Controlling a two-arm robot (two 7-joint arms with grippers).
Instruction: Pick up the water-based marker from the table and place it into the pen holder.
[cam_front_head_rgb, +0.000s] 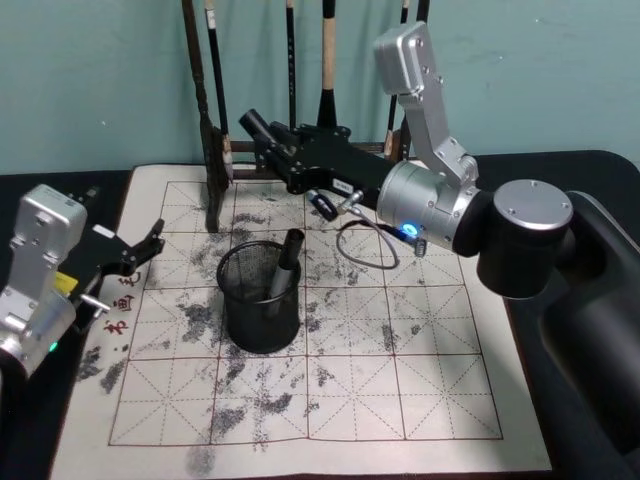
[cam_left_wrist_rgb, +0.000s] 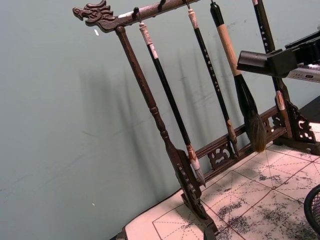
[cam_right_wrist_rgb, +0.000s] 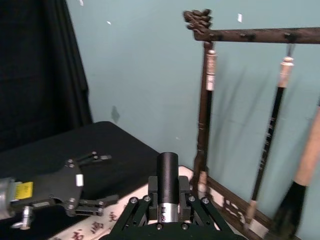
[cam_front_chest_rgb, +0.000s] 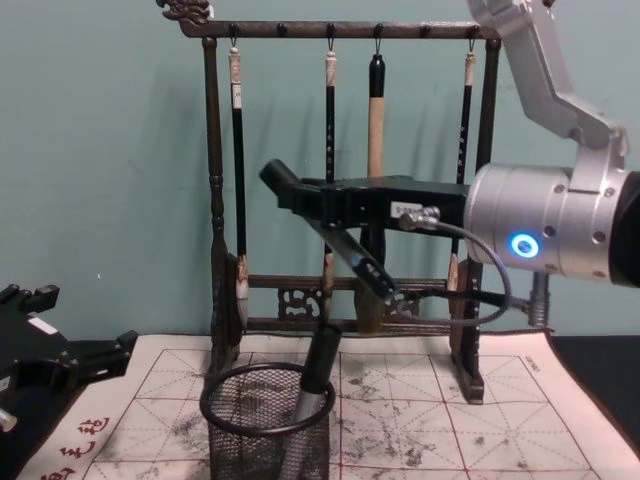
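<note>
My right gripper (cam_front_head_rgb: 290, 155) (cam_front_chest_rgb: 335, 205) (cam_right_wrist_rgb: 168, 212) hovers above and behind the pen holder, shut on a water-based marker (cam_front_head_rgb: 254, 124) (cam_front_chest_rgb: 277, 174) (cam_right_wrist_rgb: 168, 172) (cam_left_wrist_rgb: 253, 60) with a black cap; the cap end sticks out tilted upward. The pen holder (cam_front_head_rgb: 260, 305) (cam_front_chest_rgb: 262, 432), a short black mesh cup, stands on the mat's middle left. A second grey marker with a black end (cam_front_head_rgb: 287, 258) (cam_front_chest_rgb: 318, 375) leans inside it. My left gripper (cam_front_head_rgb: 150, 248) (cam_right_wrist_rgb: 98, 180) rests open and empty at the mat's left edge.
A tall dark wooden brush rack (cam_front_head_rgb: 214, 150) (cam_front_chest_rgb: 350, 30) (cam_left_wrist_rgb: 150, 105) with several hanging brushes stands at the back, close behind the right gripper. The ink-stained grid mat (cam_front_head_rgb: 400, 380) covers the black table. A cable (cam_front_head_rgb: 365, 240) loops under the right wrist.
</note>
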